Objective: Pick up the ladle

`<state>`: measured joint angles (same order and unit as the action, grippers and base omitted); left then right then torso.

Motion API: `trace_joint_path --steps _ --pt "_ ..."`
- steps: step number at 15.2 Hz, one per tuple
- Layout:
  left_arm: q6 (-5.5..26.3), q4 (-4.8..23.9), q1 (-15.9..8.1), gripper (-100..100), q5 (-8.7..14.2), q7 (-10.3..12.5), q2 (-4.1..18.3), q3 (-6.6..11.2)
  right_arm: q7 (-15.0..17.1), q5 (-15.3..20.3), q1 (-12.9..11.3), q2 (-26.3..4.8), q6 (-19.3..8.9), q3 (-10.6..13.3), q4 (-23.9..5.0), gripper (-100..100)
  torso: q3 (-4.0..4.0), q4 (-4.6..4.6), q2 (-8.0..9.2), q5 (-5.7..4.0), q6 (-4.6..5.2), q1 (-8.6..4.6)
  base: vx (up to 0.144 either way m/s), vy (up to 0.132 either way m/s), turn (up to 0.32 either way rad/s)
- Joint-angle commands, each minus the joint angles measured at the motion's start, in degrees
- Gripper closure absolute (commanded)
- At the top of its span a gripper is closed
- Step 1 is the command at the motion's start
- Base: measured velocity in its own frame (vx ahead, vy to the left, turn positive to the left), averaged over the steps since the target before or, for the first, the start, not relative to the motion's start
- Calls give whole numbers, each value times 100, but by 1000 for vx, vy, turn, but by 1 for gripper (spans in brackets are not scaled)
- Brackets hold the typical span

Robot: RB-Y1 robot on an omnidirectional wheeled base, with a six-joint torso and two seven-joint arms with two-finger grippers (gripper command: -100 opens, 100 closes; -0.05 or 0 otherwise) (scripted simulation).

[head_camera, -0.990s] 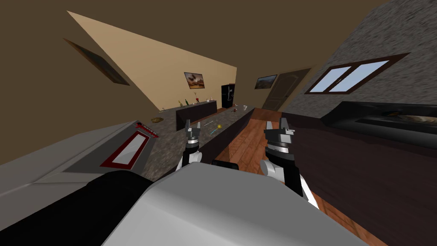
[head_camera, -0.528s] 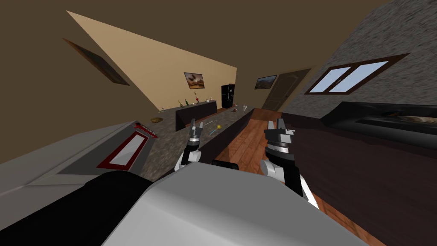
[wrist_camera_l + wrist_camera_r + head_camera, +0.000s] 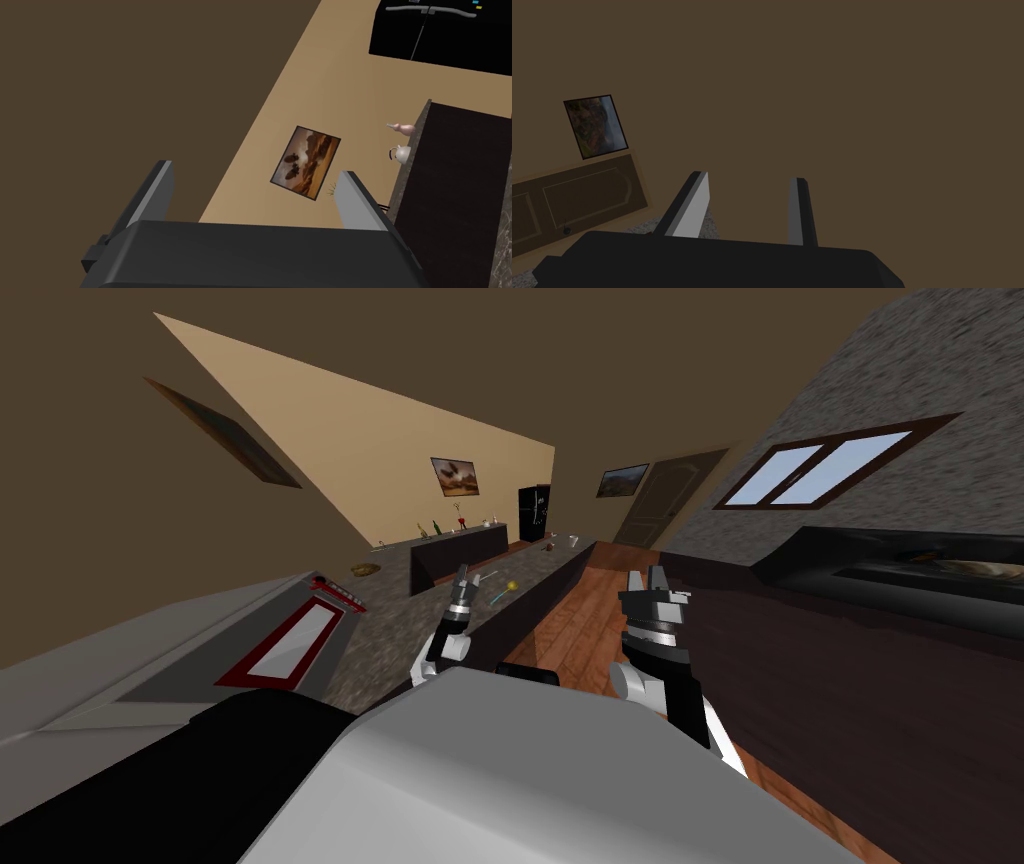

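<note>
Speckled stone counter [image 3: 395, 623] runs away from me on my left, its dark front facing the wood-floor aisle. A grey appliance with a red-framed panel [image 3: 290, 646] sits at the counter's near end, back from the aisle-side edge, so it's not in the reach path.

Left arm is the working one. The left gripper [image 3: 462, 579] is raised over the counter close to the aisle-side edge. It is aimed along the counter, not down at it, and its wrist cam looks at the far wall. My read: this is reach-out, with the hand not yet pitched for a pick. Its fingers [image 3: 161, 195] are spread wide with nothing between them, ready for a thin handle.

Right gripper [image 3: 648, 585] hangs over the aisle, off the counter, likely parked out of the way. Its fingers [image 3: 696, 202] have a narrower gap and are also empty.

Ladle [image 3: 498, 598]: my best candidate is a thin teal shaft lying flat with a small yellow round end beside its far tip. It is too small to confirm they are one piece. It sits about midway along the counter near the aisle-side edge, just beyond the left gripper and apart from it. A pale thin utensil [image 3: 489, 576] lies next to it and is easy to confuse with it. The slim flat handle probably needs a top-down pinch across the shaft.
</note>
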<state>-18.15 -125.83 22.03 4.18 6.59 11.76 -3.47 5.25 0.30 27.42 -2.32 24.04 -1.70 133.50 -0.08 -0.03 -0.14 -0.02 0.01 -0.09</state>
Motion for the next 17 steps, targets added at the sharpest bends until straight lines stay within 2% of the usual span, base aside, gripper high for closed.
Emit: trace_joint_path --steps 1,2,5,7,8,10,11,13,14,16,17 --pt "286 49 -100 -100 -9 -42 53 9 0 0 0 0 0 0 0 0 0 0 0 0 0 0 27 -25 1" --pt "297 49 -100 -100 -9 -42 53 9 0 0 0 0 0 0 0 0 0 0 0 0 0 -1 15 -19 1" --pt "750 162 -353 -100 -31 -135 154 37 0 0 0 0 0 0 0 0 2 1 4 0 0 1 17 -20 2" --pt "870 162 -353 -100 -31 -135 154 37 0 0 0 0 0 0 0 0 1 0 2 0 0 0 20 -20 2" --pt "1058 223 -486 -100 -43 -184 192 51 0 0 0 0 0 0 0 0 2 0 3 0 -1 1 17 -18 3" --pt "1174 223 -486 -100 -43 -184 192 51 0 0 0 0 0 0 0 0 1 1 3 0 0 0 21 -19 0" --pt "1396 287 -623 -100 -55 -235 223 66 0 0 0 0 0 0 0 0 2 0 4 0 -1 1 21 -19 2" --pt "1488 287 -623 -100 -55 -235 223 66 0 0 0 0 0 0 0 0 1 0 2 0 0 0 21 -19 2" --pt "1701 353 -763 -100 -68 -287 246 81 0 0 0 0 0 0 0 0 2 0 3 0 -1 1 19 -18 4" --pt "1810 353 -763 -100 -68 -287 246 81 0 0 0 0 0 0 0 0 1 0 2 0 -1 1 20 -19 1" --pt "1995 421 -905 -100 -81 -340 262 97 0 0 0 0 0 0 0 0 2 0 4 0 -1 1 20 -23 2"
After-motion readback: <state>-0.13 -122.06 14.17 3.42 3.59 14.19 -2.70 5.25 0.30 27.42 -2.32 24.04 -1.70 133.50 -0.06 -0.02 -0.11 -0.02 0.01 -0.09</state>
